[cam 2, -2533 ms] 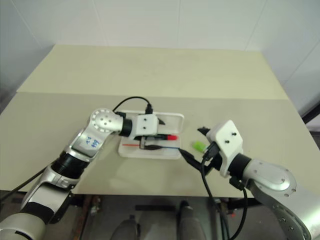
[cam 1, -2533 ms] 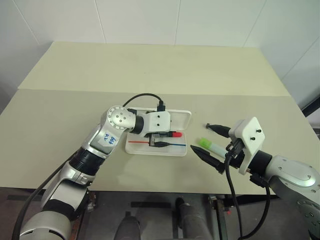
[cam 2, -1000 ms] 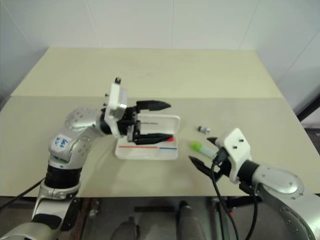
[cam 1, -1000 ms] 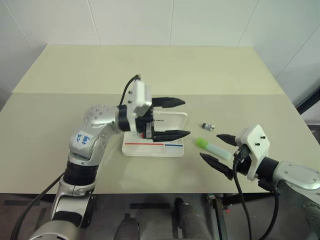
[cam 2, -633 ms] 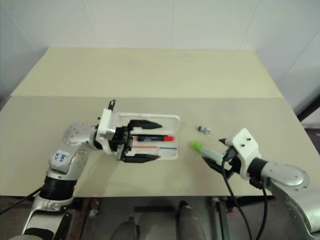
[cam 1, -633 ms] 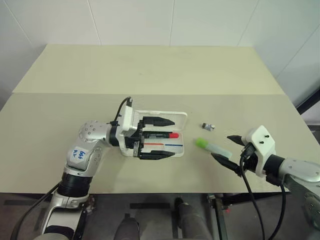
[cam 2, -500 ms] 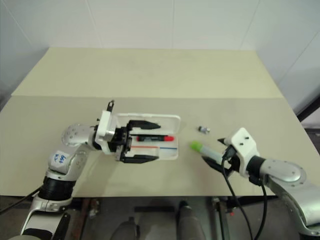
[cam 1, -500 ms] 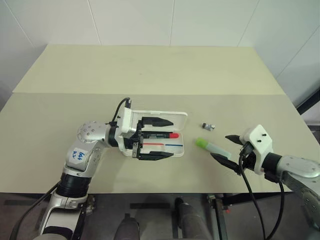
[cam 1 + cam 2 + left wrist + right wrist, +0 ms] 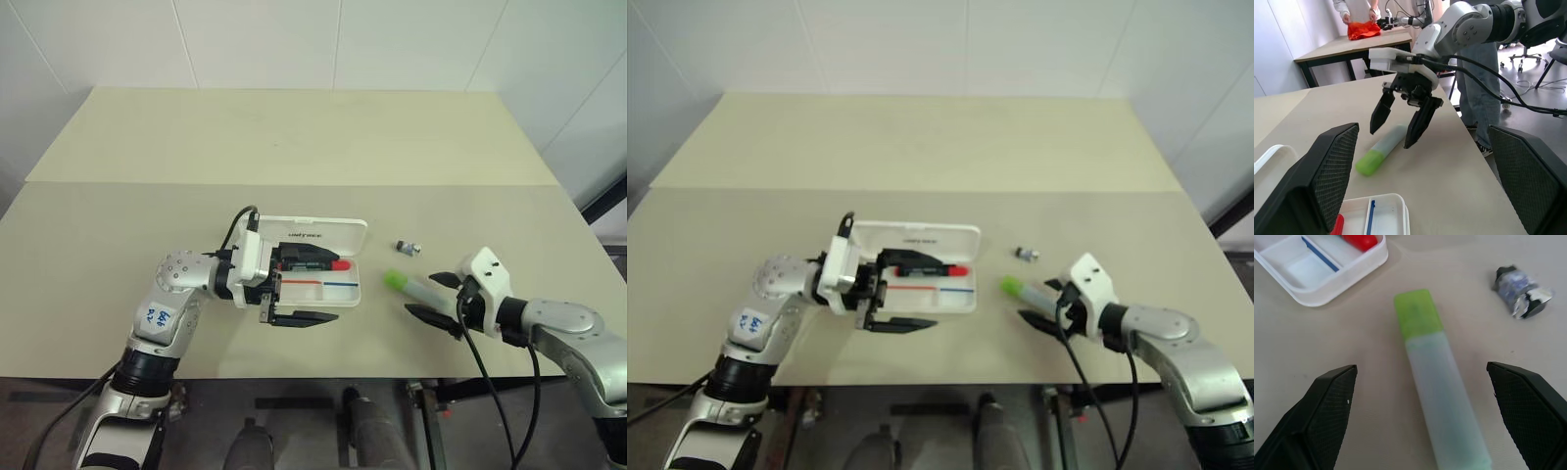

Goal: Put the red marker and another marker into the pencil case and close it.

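One marker is left outside: the green-capped marker (image 9: 413, 288) lies flat on the table (image 9: 294, 147), well apart from the pencil case (image 9: 328, 257) at about 3 o'clock of it. Its long axis runs roughly from 10 o'clock, where the green cap points toward the case, to 4 o'clock, where the pale body ends at the right gripper (image 9: 440, 300). That gripper straddles the pale end, one finger on each side of the barrel, jaws spread wide and gripping nothing; in the right wrist view the marker (image 9: 1437, 387) runs straight up the middle between the two fingers without touching either. The right arm is plainly the nearer one, so the pick looks to be its job, and the move seems to need only a short advance along the barrel before closing across it.

The red marker (image 9: 315, 263) already lies inside the open case, its red cap toward 3 o'clock. The left gripper (image 9: 299, 288) hovers at the case's near left edge, released and empty, pointing toward 3 o'clock. A small grey metallic piece (image 9: 409, 247) sits at about 12 o'clock of the green cap, apart from it.
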You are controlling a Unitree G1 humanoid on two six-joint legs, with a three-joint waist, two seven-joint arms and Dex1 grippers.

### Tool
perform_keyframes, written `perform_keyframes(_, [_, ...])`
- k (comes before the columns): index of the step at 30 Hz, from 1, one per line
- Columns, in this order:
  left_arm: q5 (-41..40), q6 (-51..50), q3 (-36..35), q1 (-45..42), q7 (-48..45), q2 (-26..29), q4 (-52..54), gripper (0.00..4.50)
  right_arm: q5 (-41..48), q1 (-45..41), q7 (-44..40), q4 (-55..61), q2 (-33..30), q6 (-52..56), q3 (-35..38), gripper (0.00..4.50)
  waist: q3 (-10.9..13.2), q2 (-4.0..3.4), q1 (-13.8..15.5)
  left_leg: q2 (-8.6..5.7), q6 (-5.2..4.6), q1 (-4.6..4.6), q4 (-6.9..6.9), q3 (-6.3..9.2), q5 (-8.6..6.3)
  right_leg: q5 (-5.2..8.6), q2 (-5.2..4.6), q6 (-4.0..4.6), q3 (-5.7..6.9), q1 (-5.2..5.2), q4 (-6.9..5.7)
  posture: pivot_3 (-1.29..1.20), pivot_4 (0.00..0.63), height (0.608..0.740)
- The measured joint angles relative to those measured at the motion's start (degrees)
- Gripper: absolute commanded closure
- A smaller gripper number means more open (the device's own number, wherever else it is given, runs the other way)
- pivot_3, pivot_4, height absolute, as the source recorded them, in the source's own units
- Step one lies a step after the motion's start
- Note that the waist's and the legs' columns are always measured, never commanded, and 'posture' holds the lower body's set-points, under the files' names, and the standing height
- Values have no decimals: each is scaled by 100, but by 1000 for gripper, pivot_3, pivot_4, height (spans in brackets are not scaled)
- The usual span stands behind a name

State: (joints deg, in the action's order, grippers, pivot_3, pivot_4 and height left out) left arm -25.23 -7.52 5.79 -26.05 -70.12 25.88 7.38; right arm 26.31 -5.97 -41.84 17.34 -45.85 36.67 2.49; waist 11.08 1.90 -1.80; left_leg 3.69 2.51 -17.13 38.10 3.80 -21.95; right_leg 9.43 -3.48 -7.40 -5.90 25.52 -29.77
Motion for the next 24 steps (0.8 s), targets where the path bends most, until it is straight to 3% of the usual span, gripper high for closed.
perform_keyframes(5, [0,18,-3,0,14,10,-17,29,-362,-267,8,-282,49,-3,-277,0,0,0,1,0,0,0,-1,0,0,0,0,0,0,0,0,0,150,740])
perform_keyframes(6, [0,18,-4,-2,30,10,-22,9,-428,-334,9,-318,48,3,-347,187,0,0,-6,0,0,2,-1,0,0,0,0,0,0,0,0,0,150,740])
perform_keyframes(8, [0,18,-1,-2,59,5,-25,0,-515,-473,12,-401,55,31,-472,620,-5,8,-32,0,0,6,5,-1,0,-1,0,1,0,-5,-1,0,150,740])
perform_keyframes(14, [-1,18,-2,-2,109,4,-25,0,-553,-507,18,-395,145,89,-532,2650,-11,18,-58,0,1,9,17,0,0,-6,0,2,0,-12,-3,0,150,740])
perform_keyframes(17, [-2,18,-2,-3,127,3,-25,0,-553,-497,18,-383,147,93,-534,3403,-14,23,-56,0,1,9,17,1,0,-5,0,-1,0,-13,-2,0,150,740])
perform_keyframes(24, [-9,16,-2,-19,171,-17,-26,0,-562,-437,100,-171,146,201,-493,3395,-14,22,-74,0,1,6,10,1,0,-6,-1,2,0,-12,0,0,150,740])
